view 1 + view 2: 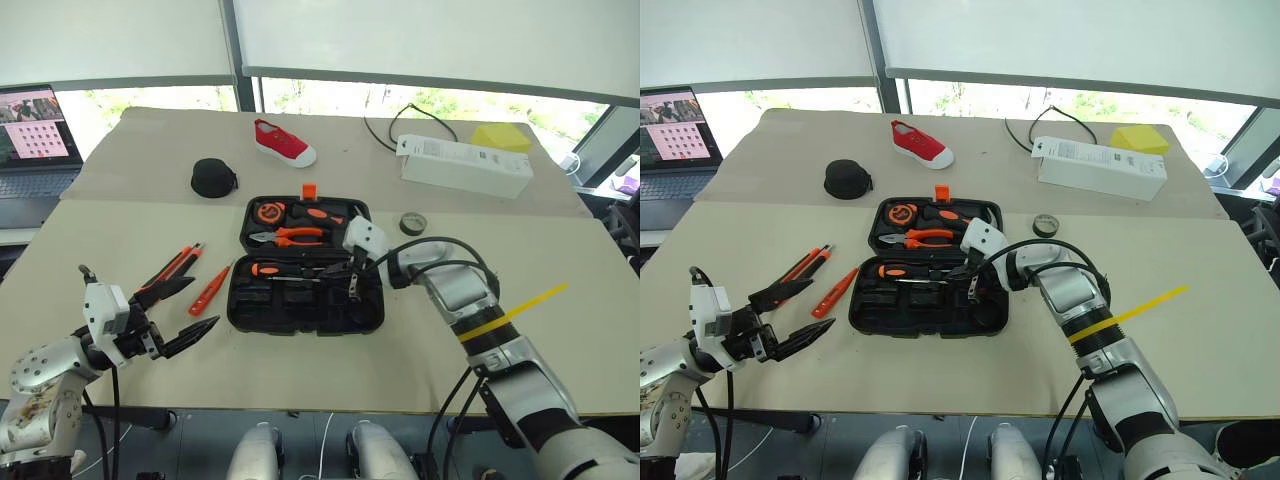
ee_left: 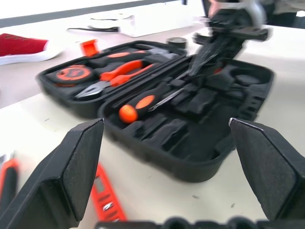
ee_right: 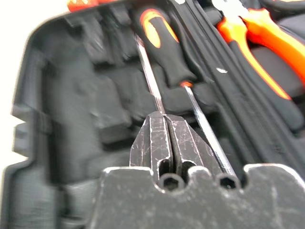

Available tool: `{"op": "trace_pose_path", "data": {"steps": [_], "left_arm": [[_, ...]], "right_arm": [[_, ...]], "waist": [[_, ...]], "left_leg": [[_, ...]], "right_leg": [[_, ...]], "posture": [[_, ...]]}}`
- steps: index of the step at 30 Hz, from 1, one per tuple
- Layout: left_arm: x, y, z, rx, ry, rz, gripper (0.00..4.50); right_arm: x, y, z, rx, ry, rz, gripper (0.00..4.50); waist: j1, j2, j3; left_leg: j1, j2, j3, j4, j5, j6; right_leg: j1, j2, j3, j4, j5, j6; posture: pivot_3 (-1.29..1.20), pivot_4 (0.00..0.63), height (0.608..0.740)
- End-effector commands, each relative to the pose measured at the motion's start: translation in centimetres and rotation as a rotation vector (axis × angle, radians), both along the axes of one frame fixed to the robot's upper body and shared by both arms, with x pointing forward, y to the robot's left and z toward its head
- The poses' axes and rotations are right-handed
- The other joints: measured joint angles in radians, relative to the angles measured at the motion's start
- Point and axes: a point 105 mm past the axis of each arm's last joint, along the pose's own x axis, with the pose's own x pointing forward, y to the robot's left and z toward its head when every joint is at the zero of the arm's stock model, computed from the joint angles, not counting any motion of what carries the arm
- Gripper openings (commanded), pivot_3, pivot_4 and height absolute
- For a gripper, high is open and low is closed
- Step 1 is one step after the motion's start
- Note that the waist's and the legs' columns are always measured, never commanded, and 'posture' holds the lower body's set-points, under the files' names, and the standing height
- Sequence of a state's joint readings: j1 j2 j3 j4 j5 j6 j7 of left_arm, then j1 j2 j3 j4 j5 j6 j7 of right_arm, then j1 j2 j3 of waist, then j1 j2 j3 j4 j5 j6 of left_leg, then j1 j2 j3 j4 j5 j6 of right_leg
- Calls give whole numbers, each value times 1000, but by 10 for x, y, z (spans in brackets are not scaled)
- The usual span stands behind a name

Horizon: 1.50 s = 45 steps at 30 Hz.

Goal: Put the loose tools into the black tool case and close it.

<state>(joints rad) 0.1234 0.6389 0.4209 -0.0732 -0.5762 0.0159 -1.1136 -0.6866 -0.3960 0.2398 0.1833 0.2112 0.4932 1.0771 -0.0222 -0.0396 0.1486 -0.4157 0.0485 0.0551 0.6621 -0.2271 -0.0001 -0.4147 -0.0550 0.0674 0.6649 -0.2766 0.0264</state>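
Open black case [image 1: 305,262] holds orange tools; right tool [image 1: 352,283] is closed beside a screwdriver [image 3: 148,71] shaft, left tool [image 1: 185,312] gapes wide.

The right arm reaches in from the right with its forearm angled inward and the wrist bent, so the right claw [image 1: 352,276] points to the left and tilts steeply downward, its two black fingers [image 3: 167,138] pressed together. The left arm sits low on the left, bent at the elbow, holding the left claw [image 1: 185,312] roughly level with its fingers [image 2: 81,162] spread wide apart.
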Motion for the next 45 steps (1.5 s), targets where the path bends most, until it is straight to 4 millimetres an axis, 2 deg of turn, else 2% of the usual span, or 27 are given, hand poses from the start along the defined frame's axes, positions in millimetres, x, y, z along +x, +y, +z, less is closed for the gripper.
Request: {"op": "trace_pose_path", "data": {"steps": [1, 4, 6, 9, 11, 12, 14, 17, 20, 23, 25, 27, 30, 35, 41, 44, 45], "left_arm": [[-9, 39, 20, 1, -111, 211, 4500], [-32, 67, 8, 11, -49, 340, 4500], [-45, 82, 2, 17, -12, 412, 4500], [-69, 118, -12, -9, 81, 579, 4500], [-81, 133, -22, 3, 150, 655, 4500], [-84, 144, -29, 26, 204, 720, 4500], [-87, 154, -34, 63, 264, 777, 4500], [-75, 140, -20, 23, 241, 700, 4500], [-59, 114, -6, -16, 258, 589, 4500], [-32, 62, 11, -39, 335, 433, 4500], [-14, 38, 11, 33, 388, 399, 4500], [1, 27, 7, 105, 430, 421, 4500], [25, 8, 5, 120, 458, 443, 4500], [50, -6, -12, 151, 515, 505, 4500], [71, -31, -28, 157, 537, 447, 4500], [79, -35, -35, 170, 543, 447, 4500], [83, -34, -38, 182, 546, 458, 4241]], "right_arm": [[-24, -35, 39, 150, -97, 49, 737], [-43, -68, 46, 267, -159, -5, 1779], [-50, -86, 42, 264, -228, -52, 2416], [-64, -113, 31, 272, -351, -113, 3420], [-70, -127, 25, 261, -412, -147, 4130], [-72, -134, 21, 260, -389, -174, 4418], [-77, -143, 16, 256, -362, -193, 4418], [-82, -143, 19, 265, -380, -185, 4418], [-84, -135, 28, 264, -416, -150, 4418], [-81, -118, 46, 254, -442, -85, 4418], [-78, -107, 57, 241, -458, -45, 4418], [-76, -102, 62, 230, -461, -23, 4418], [-74, -94, 69, 226, -454, 2, 4418], [-76, -89, 70, 215, -433, 24, 4418], [-78, -87, 70, 222, -433, 6, 4418], [-79, -88, 69, 221, -428, -3, 4418], [-81, -88, 68, 220, -425, -7, 4472]], "waist": [[8, 0, 0], [8, -1, 0], [3, -1, 0], [1, -1, 0], [-3, -1, 1], [-3, -1, 1], [-3, -2, 1], [4, -4, 1], [8, -4, 1], [9, -4, 1], [9, -3, 2], [8, -3, 2], [4, -3, 2], [5, -3, 2], [8, -3, 2], [13, -3, 2], [16, -3, 2]], "left_leg": [[-1, 0, 0, 0, 0, 0], [-1, 0, -1, 0, -1, 1], [0, 0, -1, 0, -1, 1], [2, 0, 0, 0, -2, 0], [9, 1, 3, 0, -2, 0], [11, 1, 5, 0, -2, 0], [13, 1, 6, 0, -1, 0], [13, 1, 7, 0, 0, 0], [13, 1, 7, 0, 0, -1], [12, 1, 5, 0, 0, -1], [12, 1, 3, 0, 0, -1], [13, 1, 3, 0, 0, -1], [13, 0, 2, 0, -1, -1], [8, -1, -1, -1, -1, -2], [9, -3, -1, -1, -1, -2], [9, -4, -1, -1, -1, -2], [9, -4, -1, -1, -1, -2]], "right_leg": [[-1, -1, 0, 0, 0, 0], [0, -1, -1, -2, 0, 1], [2, -1, -1, -3, 0, 1], [5, -1, 0, -3, 0, 1], [11, 0, 0, -3, -1, 0], [12, 0, 0, -3, -2, 0], [13, 0, 0, -3, -2, 1], [13, 0, 0, -3, -2, 0], [13, 0, 0, -2, -1, 0], [13, 0, 0, -2, -1, 0], [12, -1, 1, -1, -1, 0], [13, -1, 2, -1, -1, 1], [13, 0, 2, -1, -1, 1], [10, 2, 2, -2, -1, 1], [11, 1, 2, -2, -1, 1], [12, 1, 2, -2, -1, 1], [12, 1, 2, -2, -1, 1]], "posture": [[0, 150, 740], [0, 150, 740], [0, 150, 740], [0, 150, 740], [0, 150, 740], [0, 150, 740], [0, 150, 740], [0, 150, 740], [0, 150, 740], [0, 150, 740], [0, 150, 740], [0, 150, 740], [0, 150, 740], [0, 150, 740], [0, 150, 740], [0, 150, 740], [0, 150, 740]]}}
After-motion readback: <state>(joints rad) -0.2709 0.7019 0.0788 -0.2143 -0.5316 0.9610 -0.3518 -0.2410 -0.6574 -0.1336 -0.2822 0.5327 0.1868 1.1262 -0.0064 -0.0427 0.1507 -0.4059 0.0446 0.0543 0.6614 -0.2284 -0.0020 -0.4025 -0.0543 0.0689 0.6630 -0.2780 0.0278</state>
